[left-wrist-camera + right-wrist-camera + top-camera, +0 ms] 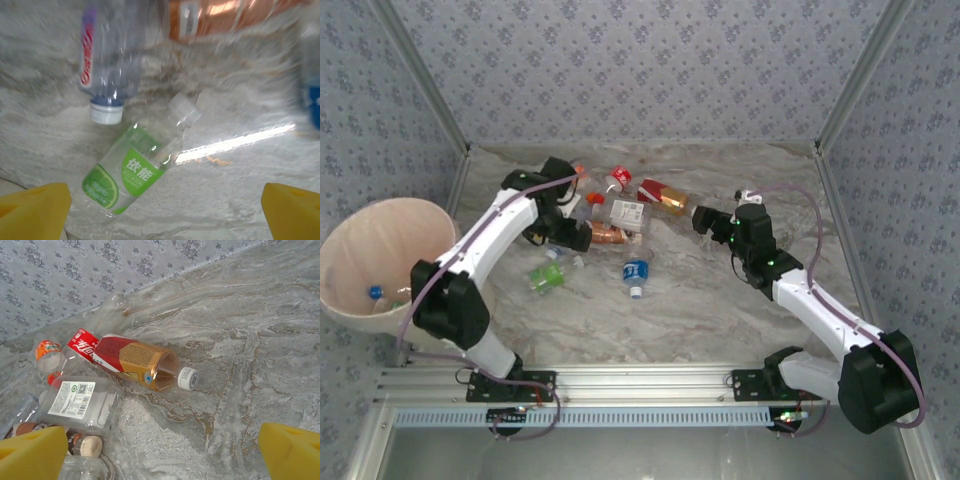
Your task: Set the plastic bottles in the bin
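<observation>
The left gripper [165,212] is being held with its yellow fingers wide apart, nothing clasped between them, poised over the clear crushed plastic bottle with the lime-green label [134,170], which is lying near the large round pale pink-beige bin [400,235]. The right gripper [162,452], likewise spread and empty, is being aimed at the amber bottle with the red-and-gold label [140,362], much farther from the bin. A pick is judged to be in hand: lowering and closing across the green-labelled bottle's body is being called for, then a carry over the bin.

Plastic bottles [627,213] lie on their sides in a loose pile, mostly clear w/ red/green/blue labels. Beige bin [400,235] stands upright left of them, approx 2 inside.
</observation>
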